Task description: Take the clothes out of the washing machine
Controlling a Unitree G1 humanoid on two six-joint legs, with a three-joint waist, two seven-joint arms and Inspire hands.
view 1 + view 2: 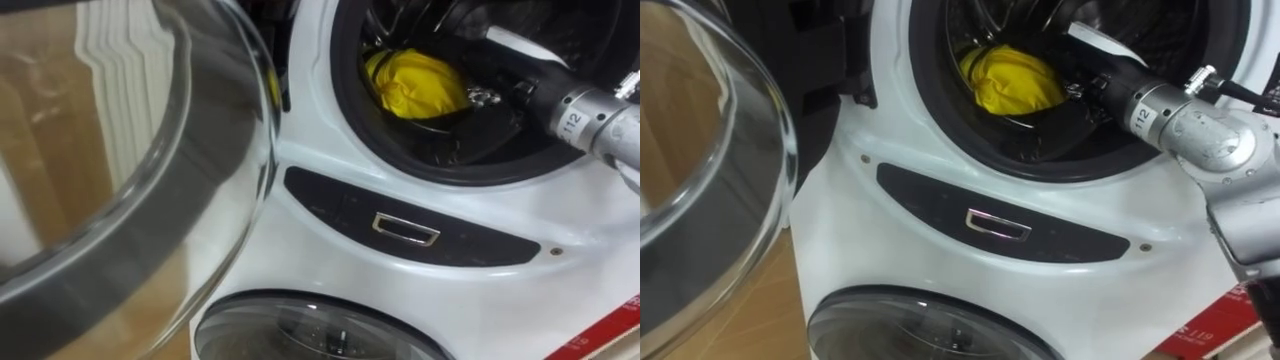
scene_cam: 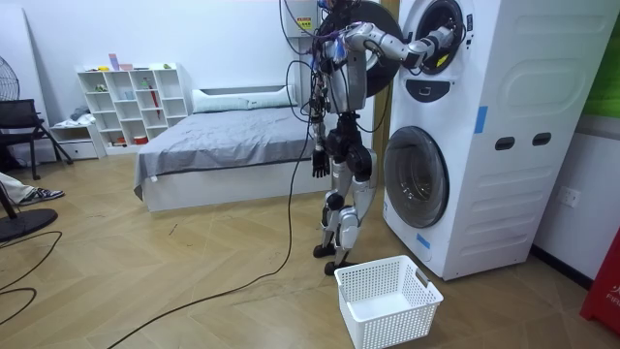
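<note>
— Where is the yellow cloth (image 1: 415,82)?
— Inside the upper drum (image 1: 930,100) of the washing machine (image 2: 484,126), just left of the right hand (image 1: 1095,85), seemingly touching it.
— Is the hand holding it?
— Can't tell. The hand is dark against the drum's inside, so its grip is hidden.
— And the left hand (image 2: 318,161)?
— It hangs at the robot's side, too small to read. A white basket (image 2: 387,301) sits on the floor below it.

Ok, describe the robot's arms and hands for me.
The right arm is a silver-grey metal cylinder with a ribbed collar and a small dark printed number at the wrist, and a thin dark cable runs along it. The right hand is black, with a white tag. The left hand looks dark too.
</note>
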